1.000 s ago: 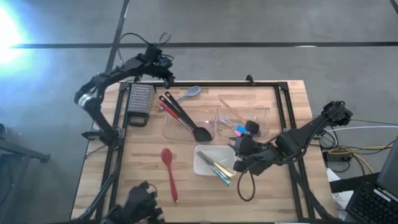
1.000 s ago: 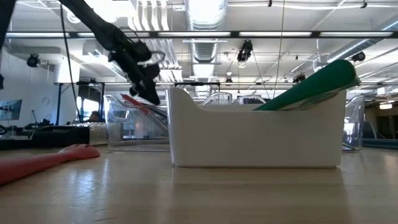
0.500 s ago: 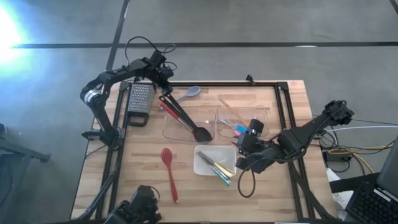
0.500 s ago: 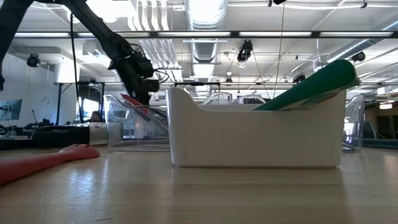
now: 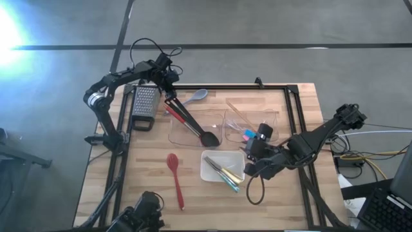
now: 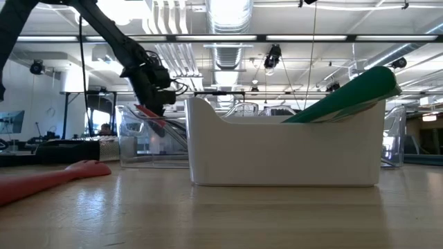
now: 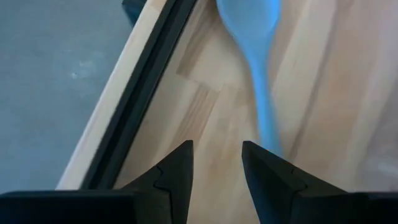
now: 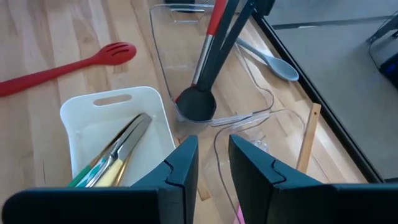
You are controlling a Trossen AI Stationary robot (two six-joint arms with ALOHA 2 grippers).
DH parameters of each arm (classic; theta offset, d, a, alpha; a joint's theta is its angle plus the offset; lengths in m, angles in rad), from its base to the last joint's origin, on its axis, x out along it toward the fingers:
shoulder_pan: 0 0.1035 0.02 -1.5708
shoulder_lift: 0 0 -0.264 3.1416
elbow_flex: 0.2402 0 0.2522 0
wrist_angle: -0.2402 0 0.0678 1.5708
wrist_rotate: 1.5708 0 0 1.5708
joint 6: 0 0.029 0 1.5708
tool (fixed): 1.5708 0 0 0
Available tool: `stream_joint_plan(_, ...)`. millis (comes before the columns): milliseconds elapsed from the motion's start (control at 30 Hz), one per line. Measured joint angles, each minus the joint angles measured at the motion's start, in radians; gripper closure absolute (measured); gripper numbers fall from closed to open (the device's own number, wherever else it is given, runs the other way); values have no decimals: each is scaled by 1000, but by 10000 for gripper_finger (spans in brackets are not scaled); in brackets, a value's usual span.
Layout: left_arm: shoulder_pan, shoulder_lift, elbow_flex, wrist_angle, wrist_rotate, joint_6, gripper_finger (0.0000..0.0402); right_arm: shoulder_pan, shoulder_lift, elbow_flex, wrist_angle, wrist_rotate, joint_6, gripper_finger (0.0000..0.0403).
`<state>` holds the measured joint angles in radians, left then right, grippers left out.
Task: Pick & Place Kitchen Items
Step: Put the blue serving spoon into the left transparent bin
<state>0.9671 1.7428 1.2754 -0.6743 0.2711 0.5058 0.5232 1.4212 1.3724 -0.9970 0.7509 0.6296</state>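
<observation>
My left gripper (image 5: 168, 85) stands open at the table's far left, pointing down just beyond the upper handle ends of the black ladle (image 5: 207, 137) and the red-and-black utensil (image 5: 180, 115). These lean out of the left clear bin (image 5: 172, 135). In the left wrist view only bare wood shows between the fingers (image 7: 216, 168), with the blue-grey spoon (image 7: 255, 74) lying on the table beyond. My right gripper (image 5: 250, 161) hovers open over the right end of the white tray (image 5: 209, 171), which holds table knives with coloured handles. A red spoon (image 5: 174, 177) lies on the table.
A metal grater (image 5: 145, 106) lies at the far left. The right clear bin (image 5: 270, 119) holds a wooden stick (image 8: 308, 140). A black frame rail (image 7: 140, 93) runs along the table's far edge. A loose cable loop (image 5: 254, 193) lies near the right arm.
My left gripper has come down and tipped more steeply downward, toward the handle ends sticking out of the left bin; it has kept still for the last half second. The utensils have not moved.
</observation>
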Motion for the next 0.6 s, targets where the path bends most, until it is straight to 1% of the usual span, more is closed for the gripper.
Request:
stream_joint_plan(67,10,5,-4,1,-45,34,261,0,0,0,0,0,0,320)
stream_joint_plan(133,30,19,-4,36,-34,25,262,0,0,0,0,0,0,317)
stream_joint_plan(267,64,55,-4,118,129,-58,264,-1,-1,0,1,0,-2,310)
stream_joint_plan(300,64,65,2,122,151,-63,264,-2,-1,0,1,0,-2,308)
stream_joint_plan(367,55,81,26,118,156,-63,264,-3,-1,0,1,0,-2,305)
stream_joint_plan(467,43,98,95,101,159,-70,266,-3,-1,0,2,0,-2,302)
stream_joint_plan(600,11,149,264,-45,140,-85,271,-7,-1,0,2,0,-4,306)
